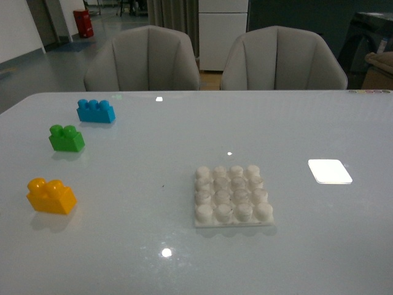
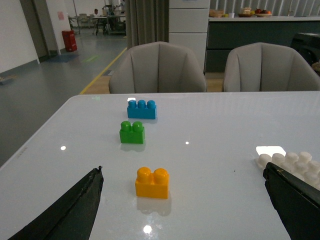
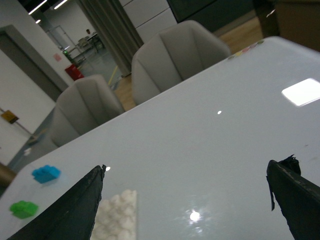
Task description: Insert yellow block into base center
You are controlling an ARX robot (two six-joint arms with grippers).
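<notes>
You could not have read the coloured strip (image 1: 370,91) at the table's far edge; it was too blurred. Your small yellow-orange plastic two-stud brick (image 1: 51,195) sat upright on the glossy white table (image 1: 123,258), near left in the front view, well apart from the flat square white studded base plate (image 1: 233,195) near the middle. Farther back on the left stood a green two-stud plastic brick (image 1: 66,137), then a blue three-stud plastic brick (image 1: 96,110). Only the wrist views showed you the grippers. The left gripper (image 2: 182,172) had its jaws wide apart and empty, the yellow brick lying on the table ahead of its dark fingers (image 2: 75,210). The right gripper (image 3: 186,165) likewise gaped, holding nothing, with the base plate beside one finger. Two grey upholstered chairs (image 1: 142,58) faced the table, and a red object (image 1: 82,23) stood on the floor behind.
</notes>
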